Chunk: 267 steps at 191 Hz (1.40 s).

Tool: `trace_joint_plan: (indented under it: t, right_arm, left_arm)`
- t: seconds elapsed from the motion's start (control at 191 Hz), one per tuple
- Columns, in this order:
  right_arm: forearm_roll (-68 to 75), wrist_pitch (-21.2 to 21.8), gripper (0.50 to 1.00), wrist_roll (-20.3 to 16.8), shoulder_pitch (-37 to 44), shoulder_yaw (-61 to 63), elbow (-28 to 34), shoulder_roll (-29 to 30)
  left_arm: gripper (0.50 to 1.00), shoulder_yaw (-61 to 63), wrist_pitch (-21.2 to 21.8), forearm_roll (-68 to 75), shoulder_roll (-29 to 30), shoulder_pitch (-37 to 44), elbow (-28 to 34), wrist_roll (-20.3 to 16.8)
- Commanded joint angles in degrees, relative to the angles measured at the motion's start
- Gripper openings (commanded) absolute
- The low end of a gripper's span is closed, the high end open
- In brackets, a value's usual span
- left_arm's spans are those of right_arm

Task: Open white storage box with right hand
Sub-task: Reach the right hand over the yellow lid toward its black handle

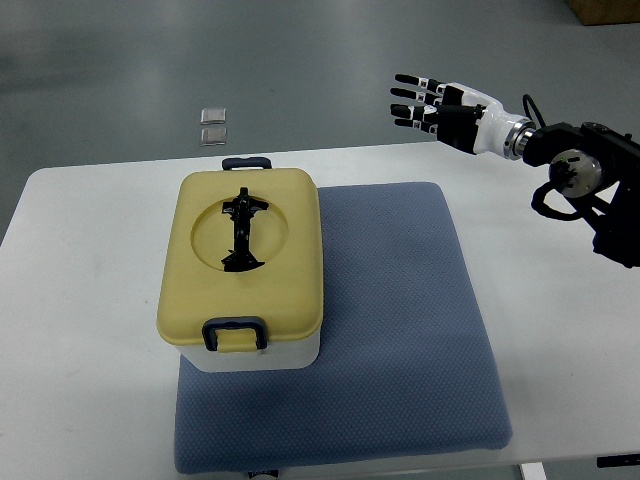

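A white storage box (pixel 262 355) with a pale yellow lid (pixel 245 262) stands on the left part of a blue mat (pixel 400 310). The lid is down, with a black folding handle (pixel 241 233) lying in its round recess and dark blue latches at the near (pixel 235 333) and far (pixel 247 162) ends. My right hand (pixel 422 104) hovers high at the upper right, well away from the box, fingers stretched out toward the left and holding nothing. Its arm (pixel 580 170) enters from the right edge. No left arm shows.
The mat lies on a white table (pixel 80 330) whose far edge runs just behind the box. Two small clear squares (pixel 213 125) lie on the grey floor beyond the table. A brown box corner (pixel 605 12) sits at the top right.
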Motion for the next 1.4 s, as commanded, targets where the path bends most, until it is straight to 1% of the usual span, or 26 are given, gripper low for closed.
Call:
trace_joint_plan:
  t: [0.0,0.089,0.178,0.351,0.576,0.702,0.796,0.969,1.131,1.262,1.393]
  right_arm:
    - [-5.95,0.36,0.93,2.73,0.34,0.08,0.04,-0.92]
    - [-12.1,0.28,0.93,5.01,1.48,0.43,0.39,-1.1]
    - [-17.28,0.1,0.928,6.41,2.01,0.43,3.46,-2.5]
    - [-28.97,0.01,0.928,8.0,4.38,0.43,9.96,-3.91]
    - [-46.91,0.28,0.928,8.35,8.34,0.52,15.86,-4.26]
    - [-55.78,0.36,0.928,9.76,9.65,0.52,20.25,-4.26]
    - [-61.58,0.36,0.928,11.51,10.36,0.43,24.02,-4.26]
    - [-68.35,0.89,0.928,13.89,11.32,-0.09,29.83,-4.09]
    - [-74.85,3.53,0.928,15.38,11.94,-0.18,33.52,-3.65]
    - [-78.19,5.02,0.928,15.38,13.7,-0.36,34.75,-3.3]
    - [-79.95,5.11,0.928,15.38,17.03,-2.82,34.75,-1.8]
  left_arm:
    - [1.0,0.0,0.0,-0.01,0.0,0.0,0.01,0.01]
    - [1.0,0.0,0.0,-0.01,0.0,0.0,0.01,0.01]
    - [1.0,0.0,0.0,-0.01,0.0,0.0,0.01,0.01]
    - [1.0,0.0,0.0,-0.01,0.0,0.0,0.01,0.01]
    - [1.0,0.0,0.0,-0.01,0.0,0.0,0.01,0.01]
    - [1.0,0.0,0.0,-0.01,0.0,0.0,0.01,0.01]
    - [1.0,0.0,0.0,-0.01,0.0,0.0,0.01,0.01]
    - [1.0,0.0,0.0,-0.01,0.0,0.0,0.01,0.01]
    - [1.0,0.0,0.0,-0.01,0.0,0.0,0.01,0.01]
    - [1.0,0.0,0.0,-0.01,0.0,0.0,0.01,0.01]
    - [1.0,0.0,0.0,-0.01,0.0,0.0,0.01,0.01]
